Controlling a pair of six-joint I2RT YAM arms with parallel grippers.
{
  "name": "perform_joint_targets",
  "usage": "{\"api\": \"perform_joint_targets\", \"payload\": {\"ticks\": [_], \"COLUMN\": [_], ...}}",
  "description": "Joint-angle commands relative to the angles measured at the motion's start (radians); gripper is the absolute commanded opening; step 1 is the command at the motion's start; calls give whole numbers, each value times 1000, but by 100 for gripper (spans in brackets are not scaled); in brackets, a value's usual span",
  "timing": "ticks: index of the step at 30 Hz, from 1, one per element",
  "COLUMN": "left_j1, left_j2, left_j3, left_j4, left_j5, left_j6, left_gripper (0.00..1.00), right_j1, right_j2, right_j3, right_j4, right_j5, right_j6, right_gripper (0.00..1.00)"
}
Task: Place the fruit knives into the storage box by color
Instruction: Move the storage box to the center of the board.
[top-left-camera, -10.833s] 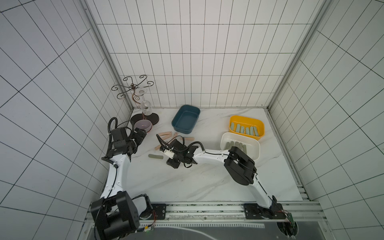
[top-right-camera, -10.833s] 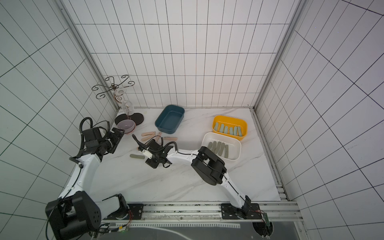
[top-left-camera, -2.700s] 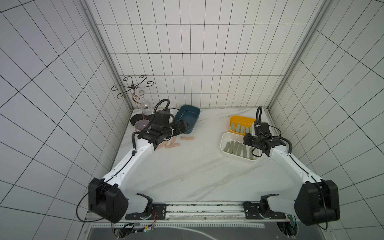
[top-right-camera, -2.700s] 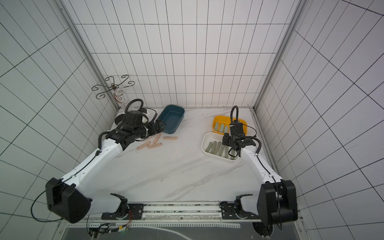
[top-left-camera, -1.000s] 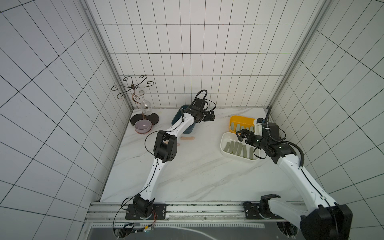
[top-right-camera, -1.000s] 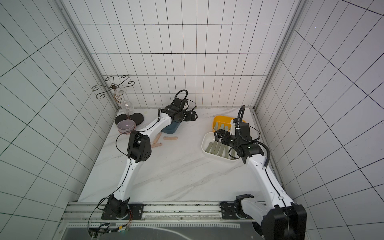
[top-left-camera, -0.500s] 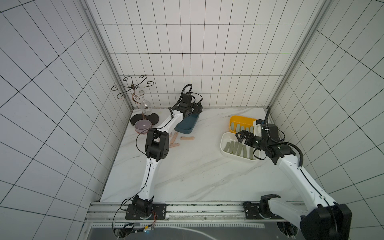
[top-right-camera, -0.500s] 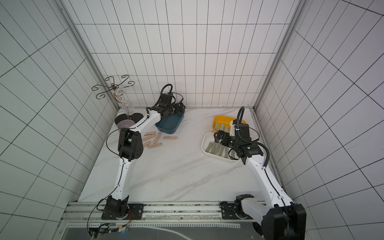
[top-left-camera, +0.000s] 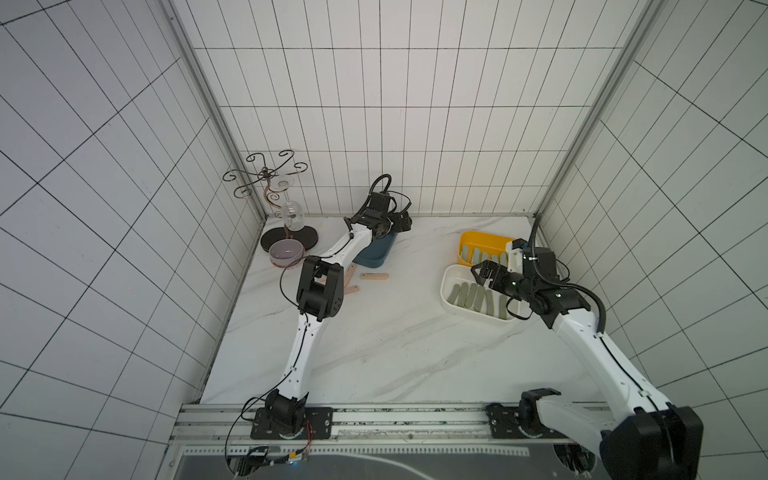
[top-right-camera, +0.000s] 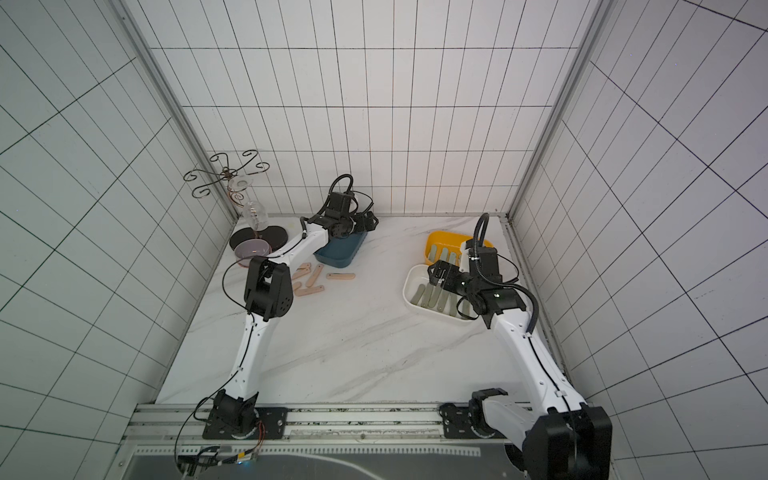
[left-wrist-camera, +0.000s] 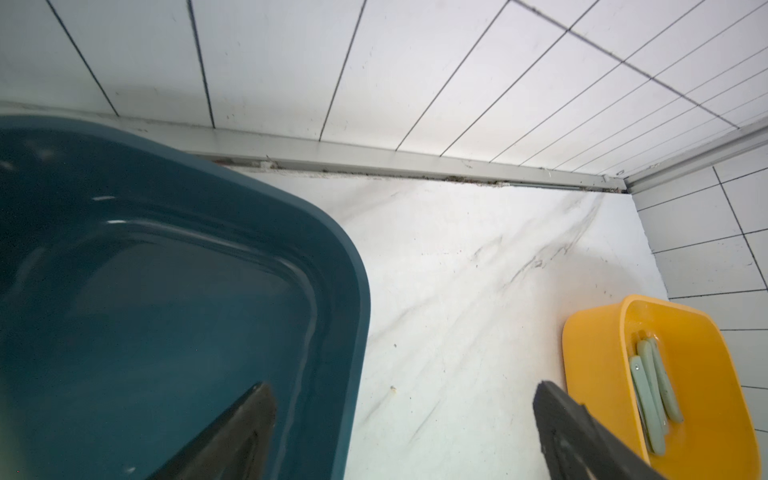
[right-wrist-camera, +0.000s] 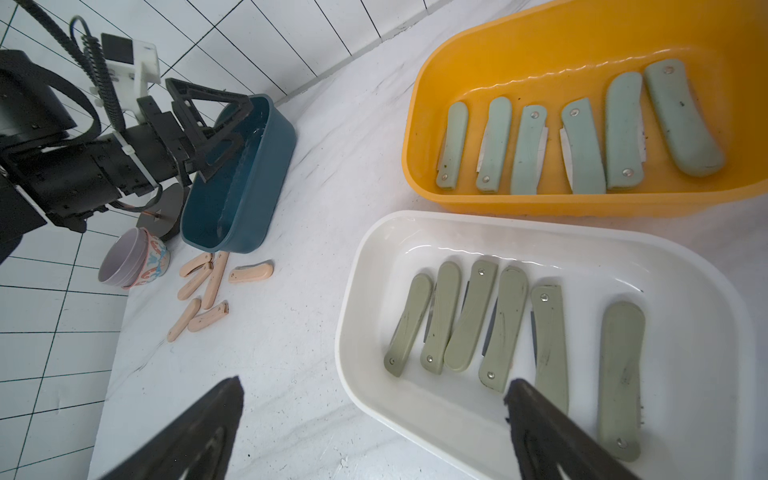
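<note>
Roughly two thirds done, by my read. Six mint knives (right-wrist-camera: 582, 145) lie in a row in the yellow box (right-wrist-camera: 540, 205), and six olive knives (right-wrist-camera: 503, 328) lie in the white box (right-wrist-camera: 353, 291) just beside it. What's left is the pink knives (right-wrist-camera: 251, 272): I count six, all loose on the table (top-left-camera: 395, 332) in a small scatter just beside the blue box (right-wrist-camera: 249, 199), between it and the bowl (right-wrist-camera: 133, 259). The part of the blue box the left wrist view shows is empty, so no pink has gone in yet. My left gripper (top-left-camera: 402, 223) hangs over the far end of the blue box near the back wall, jaws spread wide with nothing between them. My right gripper (top-left-camera: 484, 269) hovers at the white box's edge, jaws also spread and empty. Against the oldest frames, an olive knife that lay alone on the table is gone from there, and the right arm, which was stretched across toward the pink pile, is now back over the white box. The left arm was tucked by the bowl then. It came down at the pink knives, then swung over the blue box. The pink knives seem spread a bit differently, but none has left the table.
</note>
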Motion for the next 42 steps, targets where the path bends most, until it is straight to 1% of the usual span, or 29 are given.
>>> {"api": "perform_joint_targets", "payload": {"ticks": [1, 11, 19, 25, 28, 33, 35, 42], "left_j1": [-15, -84, -148, -197, -202, -203, -203, -198], "left_j2": [35, 33, -20, -89, -123, -182, -199, -214], "left_j3": [27, -1, -106, -217, -270, -352, -376, -402], "left_j4": [-19, -73, -103, -119, -117, -119, -119, -150], "left_j5": [33, 117, 195, 238, 267, 272, 283, 345], "left_j6": [7, 76, 138, 197, 196, 215, 219, 232], "left_gripper": [97, 97, 97, 97, 97, 97, 97, 97], "right_j1": [-1, -2, -2, -2, -1, -1, -2, -1], "right_j2": [-33, -60, -74, -71, -67, -58, -56, -54], "right_j3": [-42, -67, -118, -141, -143, -149, -153, -156], "right_j4": [-10, -5, 32, 62, 70, 69, 99, 104], "right_j5": [-5, -10, -14, -19, -22, -31, -33, -30], "right_j6": [3, 20, 44, 61, 64, 69, 69, 67], "right_gripper": [100, 100, 100, 100, 100, 99, 99, 99]}}
